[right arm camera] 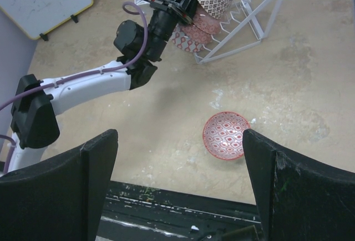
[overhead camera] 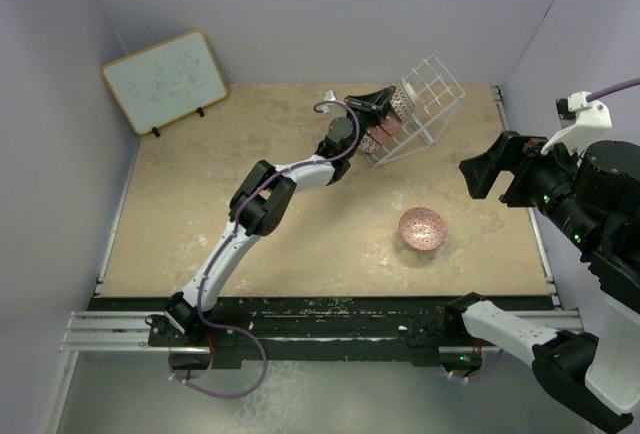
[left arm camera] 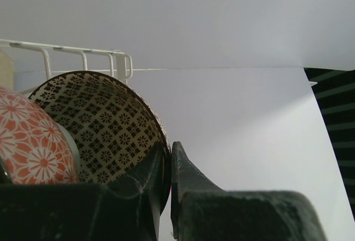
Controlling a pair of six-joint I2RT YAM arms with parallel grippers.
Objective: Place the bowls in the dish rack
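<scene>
One bowl is not yet racked.

Item, left gripper (left arm camera: 170, 151): jaws narrow, a thin slit between them, with the rim of the lattice bowl (left arm camera: 100, 121) at that slit. Whether the pads press it we cannot tell. That bowl stands on edge in the dish rack (left arm camera: 83, 58), touching an orange-flowered bowl (left arm camera: 33, 141) beside it.

Item, right gripper (right arm camera: 180, 196): jaws wide, nothing between them, hanging above the table (right arm camera: 310, 102).

Item, pink bowl (right arm camera: 226, 135): mouth up on the table, well apart from the rack, toward the near edge and to the right of the left jaws. Being round, it offers no long axis; any rim point serves. We judge the right arm nearer, so the pick falls to it.
</scene>
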